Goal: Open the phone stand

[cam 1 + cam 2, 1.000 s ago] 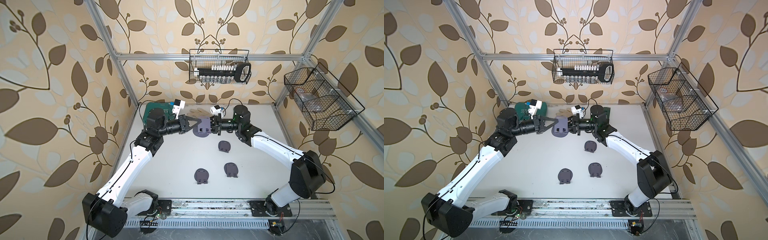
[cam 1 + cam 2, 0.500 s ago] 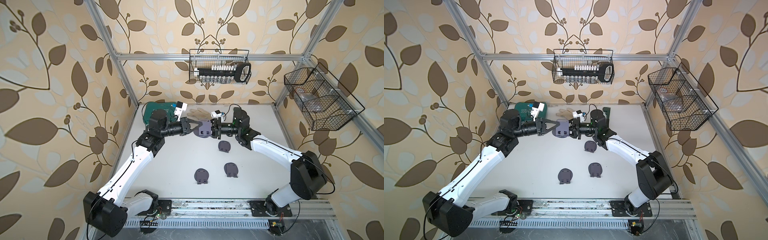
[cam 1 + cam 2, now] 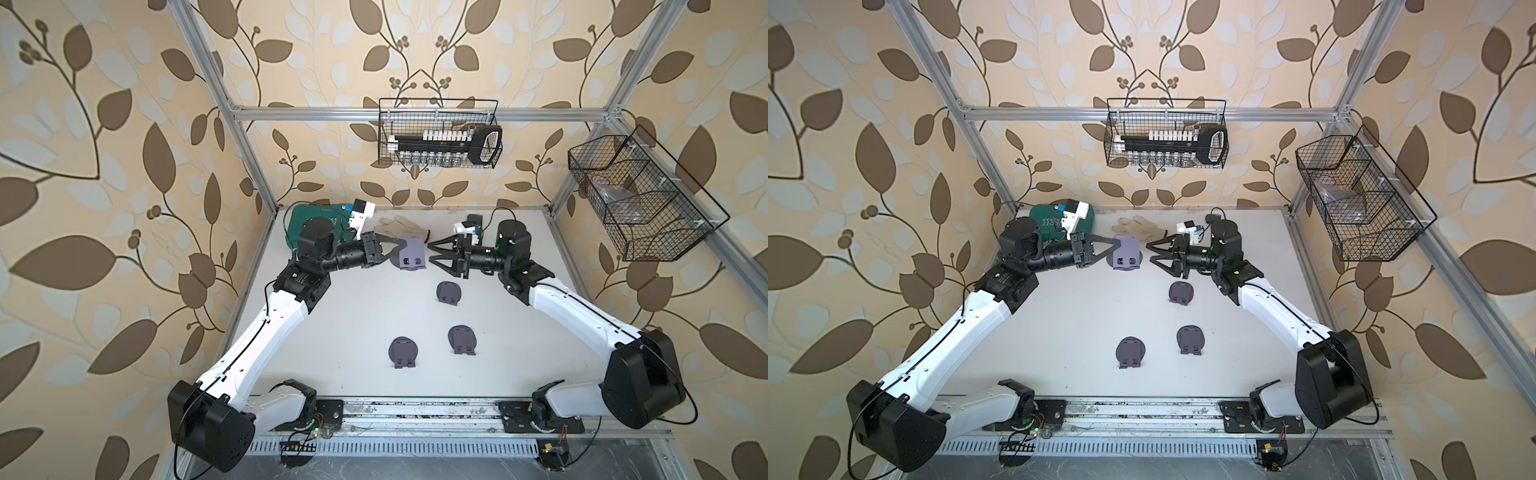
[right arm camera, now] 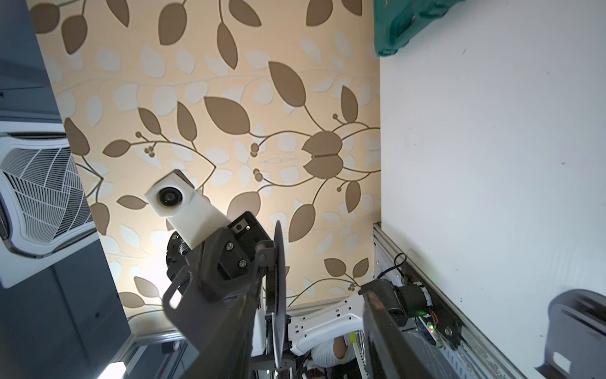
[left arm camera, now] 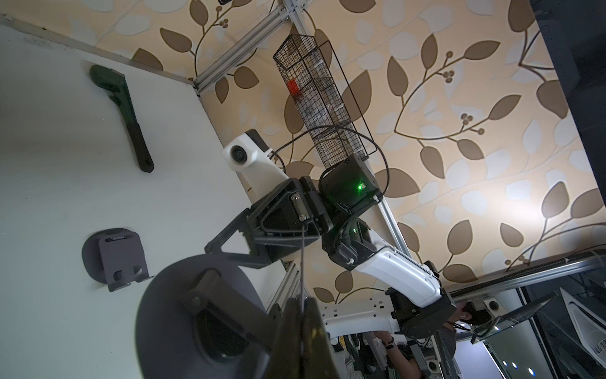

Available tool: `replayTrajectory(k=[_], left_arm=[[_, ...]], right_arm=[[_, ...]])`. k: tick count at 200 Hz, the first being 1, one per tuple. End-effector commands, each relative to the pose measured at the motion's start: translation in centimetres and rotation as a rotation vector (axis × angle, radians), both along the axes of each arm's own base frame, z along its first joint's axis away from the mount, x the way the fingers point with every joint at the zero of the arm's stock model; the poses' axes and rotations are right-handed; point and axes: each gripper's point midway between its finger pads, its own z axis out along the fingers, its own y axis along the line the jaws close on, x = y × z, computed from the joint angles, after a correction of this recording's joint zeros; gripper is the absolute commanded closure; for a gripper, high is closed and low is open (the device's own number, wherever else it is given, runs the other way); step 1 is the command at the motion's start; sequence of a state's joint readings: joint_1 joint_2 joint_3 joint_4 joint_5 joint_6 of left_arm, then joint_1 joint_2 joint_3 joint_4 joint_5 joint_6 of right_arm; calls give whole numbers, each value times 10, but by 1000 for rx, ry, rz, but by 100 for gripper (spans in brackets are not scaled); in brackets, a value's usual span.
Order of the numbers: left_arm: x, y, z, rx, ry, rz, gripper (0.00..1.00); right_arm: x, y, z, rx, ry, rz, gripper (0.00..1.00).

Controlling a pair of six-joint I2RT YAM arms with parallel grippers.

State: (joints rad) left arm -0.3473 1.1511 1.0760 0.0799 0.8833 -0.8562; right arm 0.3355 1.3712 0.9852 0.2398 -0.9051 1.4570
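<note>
The phone stand (image 3: 412,255) (image 3: 1126,256) is dark grey, a round base with a hinged plate, and it hangs in the air above the back of the table. My left gripper (image 3: 400,243) (image 3: 1116,241) is shut on its upper left edge. In the left wrist view the shut fingers (image 5: 303,303) pinch a thin plate edge, with the round base (image 5: 177,302) beside them. My right gripper (image 3: 430,254) (image 3: 1148,252) stands open just right of the stand, apart from it. In the right wrist view the stand (image 4: 279,262) shows edge-on ahead of my open right gripper (image 4: 267,297).
Three more grey stands lie on the table (image 3: 353,316): one mid-right (image 3: 449,293), two nearer the front (image 3: 462,338) (image 3: 403,351). A glove (image 3: 395,226) and a green case (image 3: 303,216) lie at the back. A wrench (image 5: 124,111) lies at the back right. Wire baskets (image 3: 438,133) (image 3: 640,203) hang on the walls.
My right gripper has let go of the stand's right side, opened, and drawn back to the right. My left gripper still holds the stand in nearly the same place.
</note>
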Motion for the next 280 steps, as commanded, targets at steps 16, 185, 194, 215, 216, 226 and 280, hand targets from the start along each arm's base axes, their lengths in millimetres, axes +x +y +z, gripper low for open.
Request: replayTrajectory(k=[16,185,194,215,216,226,280], left_arm=[[-13,3,37,-44,-138,-14,100],[-15,2,30,-49,-148,-26,100],[-14,1,28,-58,-118,-27,100],[-12,0,23,-60,-111,-30,100],[-12,0,23,-60,-111,-29,100],[-10,0,21,-57,-105,-26,100],[1,0,14,-49,-87,12,100]], right_arm=[[-20,5,4,-21,-27,55,53],[-22,78,26,47,-106,207,61],[-19,81,30,60,-112,209,63],[-13,86,36,91,-122,214,64],[-12,87,36,92,-122,215,64],[-11,89,41,108,-134,223,65],[-21,90,60,166,-209,262,58]])
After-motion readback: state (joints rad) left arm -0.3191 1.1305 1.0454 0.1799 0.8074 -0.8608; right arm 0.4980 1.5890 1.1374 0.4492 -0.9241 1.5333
